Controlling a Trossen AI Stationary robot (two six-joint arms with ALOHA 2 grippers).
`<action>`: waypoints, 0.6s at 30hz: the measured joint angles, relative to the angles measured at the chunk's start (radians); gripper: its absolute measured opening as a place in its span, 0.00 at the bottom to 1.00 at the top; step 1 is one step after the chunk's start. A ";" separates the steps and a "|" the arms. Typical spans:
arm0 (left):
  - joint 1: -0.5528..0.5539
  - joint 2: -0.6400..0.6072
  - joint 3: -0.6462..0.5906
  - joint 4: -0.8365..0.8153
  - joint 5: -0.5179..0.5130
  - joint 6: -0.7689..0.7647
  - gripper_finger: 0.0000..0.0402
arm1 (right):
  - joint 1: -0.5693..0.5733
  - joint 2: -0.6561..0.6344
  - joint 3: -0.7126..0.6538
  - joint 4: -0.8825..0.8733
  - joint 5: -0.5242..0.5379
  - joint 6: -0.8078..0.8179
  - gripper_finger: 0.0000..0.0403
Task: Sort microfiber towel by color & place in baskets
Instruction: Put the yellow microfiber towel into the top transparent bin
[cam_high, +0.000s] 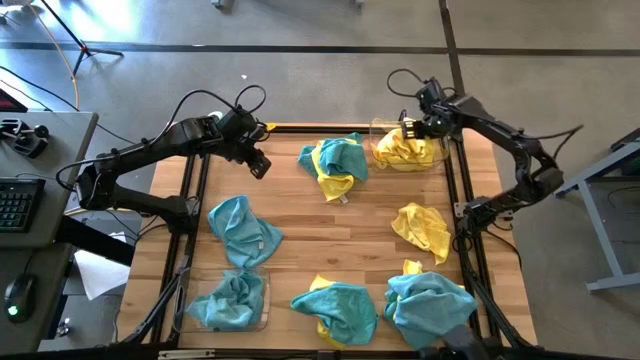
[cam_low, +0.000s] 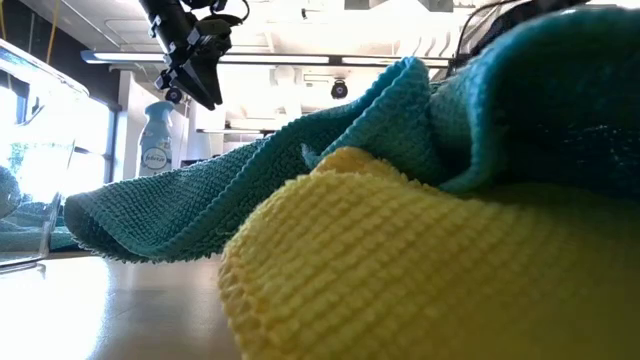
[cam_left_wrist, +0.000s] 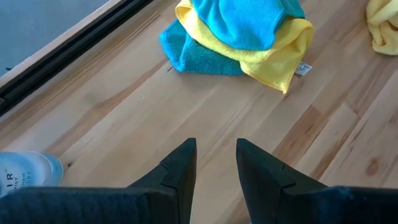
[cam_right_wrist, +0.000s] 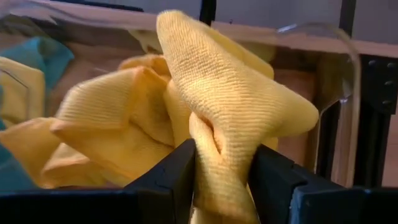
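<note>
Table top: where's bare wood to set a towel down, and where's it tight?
Bare wood: the middle of the table, between the teal towel and the lone yellow towel; also the far-left corner under the left end effector. Crowded: the near edge, with the teal-filled basket and two piles, and the far right by the yellow-filled basket.

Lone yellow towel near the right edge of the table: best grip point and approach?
Come straight down onto the yellow towel and pinch a raised fold near its middle. It lies crumpled in a heap on bare wood, nothing overlapping it, so its flat edges offer little to grab.
</note>
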 joint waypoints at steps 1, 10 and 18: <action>0.000 0.000 0.000 0.000 0.000 -0.006 0.25 | 0.000 -0.003 0.014 -0.006 -0.001 0.004 0.33; 0.000 0.000 0.000 0.005 0.000 -0.009 0.25 | 0.040 0.035 0.012 0.020 -0.019 -0.048 0.23; 0.000 0.000 0.000 0.004 0.000 0.000 0.25 | 0.046 0.139 0.009 0.016 0.045 -0.334 0.03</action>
